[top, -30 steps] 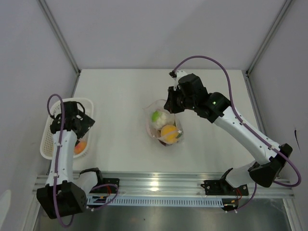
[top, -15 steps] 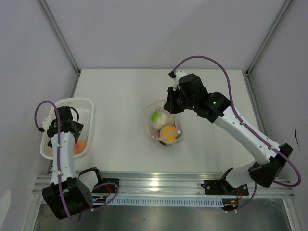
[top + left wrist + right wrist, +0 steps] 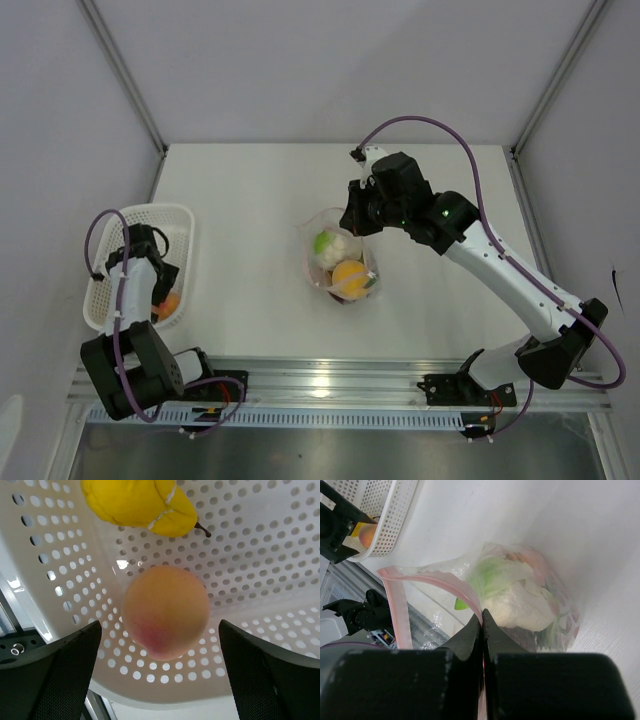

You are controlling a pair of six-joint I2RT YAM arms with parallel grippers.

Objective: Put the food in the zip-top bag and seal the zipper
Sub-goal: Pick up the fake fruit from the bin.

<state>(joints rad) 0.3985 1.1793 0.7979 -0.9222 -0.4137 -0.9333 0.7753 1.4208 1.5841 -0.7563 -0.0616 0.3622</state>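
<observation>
The right gripper (image 3: pixel 482 622) is being held fully closed, its two fingers pressed together on the zipper (image 3: pixel 427 580), the pinkish-red strip along the mouth of the zip-top bag (image 3: pixel 555 605). The strip is being pinched at the fingertips. From there it is being drawn out in an open loop towards the left of the wrist view, so the mouth is being held apart and is not sealed. Just beyond the fingertips, inside the clear plastic, a pale green-white leafy piece (image 3: pixel 510 590) is being pressed against the crinkled wall. In the overhead view a yellow-orange round piece (image 3: pixel 350 272) is being shown beside it, on the side nearer the arm bases. Something darker is lying under these two, but what it is cannot be told. The bag is being supported by the white table (image 3: pixel 250 200) near its middle, directly under the right wrist.

The left gripper (image 3: pixel 159 645) is being held wide open with nothing between its fingers touching them. One dark finger is being shown on each side of a peach-coloured fruit (image 3: pixel 165 612), with a clear gap to the fruit on both sides. This fruit is lying on the perforated floor of the white basket (image 3: pixel 260 555). Beyond it, near but apart, a yellow piece (image 3: pixel 140 505) with a short dark stem is also lying in the basket. The basket is being shown at the table's left edge, well apart from the bag.
</observation>
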